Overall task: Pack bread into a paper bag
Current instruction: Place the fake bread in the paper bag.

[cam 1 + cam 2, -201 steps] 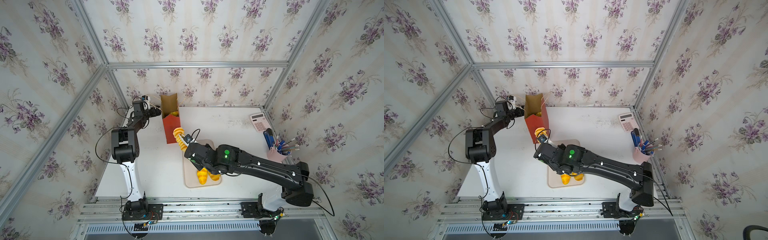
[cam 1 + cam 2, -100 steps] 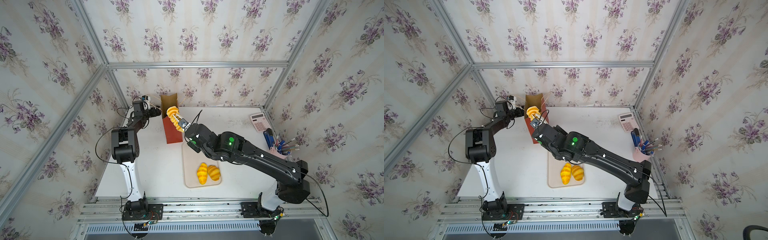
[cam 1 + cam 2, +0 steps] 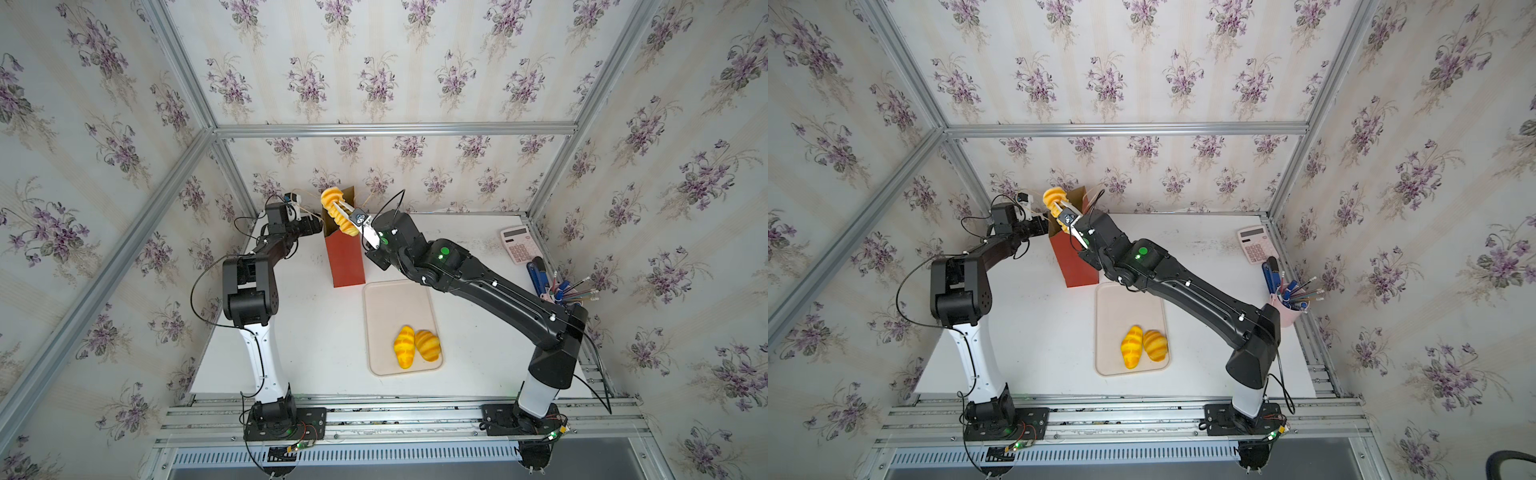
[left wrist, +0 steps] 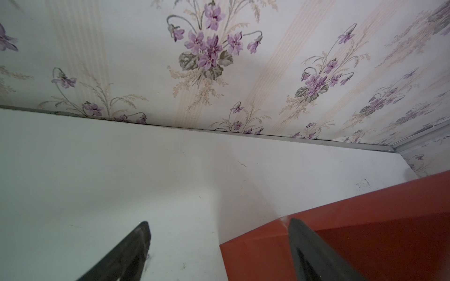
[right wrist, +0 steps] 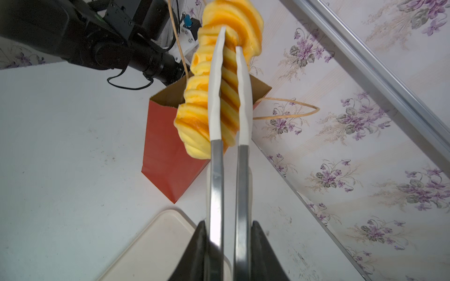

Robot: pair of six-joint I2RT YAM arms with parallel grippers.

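A glossy yellow-orange scored roll of bread (image 3: 336, 210) (image 3: 1054, 201) (image 5: 219, 97) hangs over the open mouth of the red paper bag (image 3: 347, 262) (image 3: 1077, 266) (image 5: 165, 150). White-tipped metal tongs (image 5: 215, 170) pinch it. My right gripper (image 3: 368, 237) (image 3: 1077, 232) (image 5: 229, 226) is shut on the tongs' handles. At the bag's upper left rim my left gripper (image 3: 318, 226) (image 3: 1044, 226) (image 4: 219, 221) stands open, with a corner of the bag (image 4: 365, 231) between its fingers. Two more yellow rolls (image 3: 405, 347) (image 3: 428, 345) lie on the beige tray (image 3: 395, 303).
A pink calculator (image 3: 517, 245) lies at the back right of the white table. A pink cup of pens (image 3: 557, 295) stands by the right edge. The bag's twine handle (image 5: 287, 109) loops out toward the back wall, close behind the bag.
My right arm has carried the roll in the tongs up from the tray's far end to above the bag's mouth. The left arm and the bag have stayed put.
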